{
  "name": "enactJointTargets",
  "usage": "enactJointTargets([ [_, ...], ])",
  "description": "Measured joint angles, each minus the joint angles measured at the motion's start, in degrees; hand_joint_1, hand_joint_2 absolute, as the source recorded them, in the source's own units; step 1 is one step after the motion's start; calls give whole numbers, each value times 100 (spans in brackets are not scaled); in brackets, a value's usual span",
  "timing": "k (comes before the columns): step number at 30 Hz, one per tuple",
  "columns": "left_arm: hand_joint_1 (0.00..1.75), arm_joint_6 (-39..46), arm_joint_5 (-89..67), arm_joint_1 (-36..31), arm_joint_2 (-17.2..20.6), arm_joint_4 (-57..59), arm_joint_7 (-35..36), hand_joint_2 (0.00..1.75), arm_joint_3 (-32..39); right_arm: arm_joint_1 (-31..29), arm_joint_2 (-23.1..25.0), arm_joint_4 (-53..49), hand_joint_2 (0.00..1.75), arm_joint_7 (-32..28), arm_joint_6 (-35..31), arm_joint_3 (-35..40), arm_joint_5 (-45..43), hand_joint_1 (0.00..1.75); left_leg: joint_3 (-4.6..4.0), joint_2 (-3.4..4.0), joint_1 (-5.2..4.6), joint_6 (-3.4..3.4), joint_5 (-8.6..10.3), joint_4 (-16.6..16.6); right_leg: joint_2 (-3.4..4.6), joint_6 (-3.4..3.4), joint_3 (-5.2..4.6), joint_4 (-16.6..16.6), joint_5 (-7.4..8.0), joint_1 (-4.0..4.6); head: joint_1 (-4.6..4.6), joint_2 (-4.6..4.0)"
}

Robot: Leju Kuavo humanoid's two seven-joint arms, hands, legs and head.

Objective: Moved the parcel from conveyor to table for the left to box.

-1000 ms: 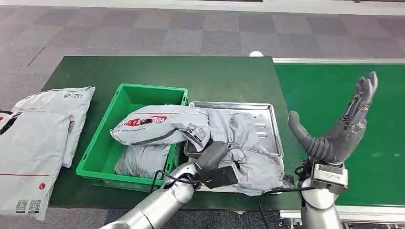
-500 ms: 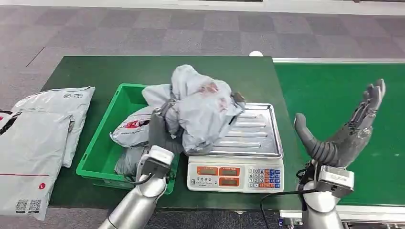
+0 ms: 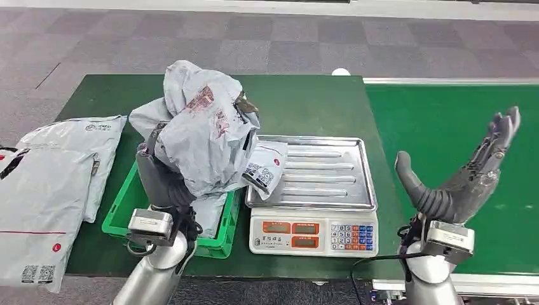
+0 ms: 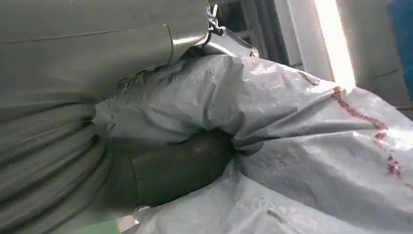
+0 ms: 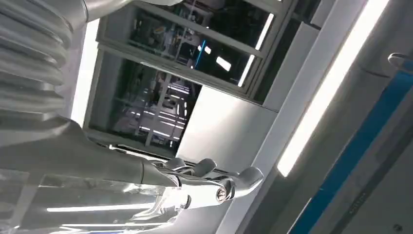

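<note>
grey crumpled plastic, the parcel [image 3: 203, 130] is bunched up in the left robot hand [image 3: 162, 181], which grasps it from underneath and holds it in the air above the green crate [image 3: 121, 213]. the left wrist view confirms the grip: a dark thumb [image 4: 180, 165] is pressed into a fold of the grey film. the parcel sits up and slightly right of the left robot hand, its bulk upright rather than lying flat, and one corner hangs toward the scale [image 3: 311, 190], near or touching another grey bag's label; i cannot tell which.

the move to come looks like a drop into the crate, and that turns on one thing: the crate's open space lies directly below and a little left of the parcel, with other bags [image 3: 210, 210] already inside. so the lowering path is short and nearly straight down.

the right robot hand [image 3: 464, 178] is released, fingers spread and palm turned up, beside the conveyor [image 3: 445, 121] and well apart from the parcel. the left is plainly the nearer one. more grey bags [image 3: 51, 184] lie on the bench [image 3: 299, 105] at the left.
</note>
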Motion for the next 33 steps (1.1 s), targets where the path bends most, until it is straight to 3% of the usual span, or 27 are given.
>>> enactJointTargets([
  [6, 175, 448, -1384, 207, 26, -57, 382, 175, 569, 97, -2, -35, 175, 0, -24, 0, 101, 0, 1, 0, 1, 0, 0, -1, -1, -2, -3, 0, -2, 1, 0, 0],
  [10, 175, -524, -2645, 224, 48, 386, 1861, 175, 929, 193, -2, -107, 175, -2, -24, 0, 214, 0, 1, 1, 0, 0, 0, -1, 0, -2, -3, -1, -3, 0, 2, 0],
  [17, 175, -1551, -3451, 87, 46, 1521, 3175, 175, 1176, 227, -2, -146, 175, -2, 46, 0, 282, 0, 1, 8, -1, 0, 0, 0, 3, -5, -6, -1, 2, 0, 2, 0],
  [33, 175, -2454, -3732, -261, 55, 2216, 3856, 175, 1602, 222, 66, -138, 175, 0, 144, 0, 378, 0, 13, 6, 1, -3, 2, -3, 1, -6, 12, 0, 1, 1, 0, 0],
])
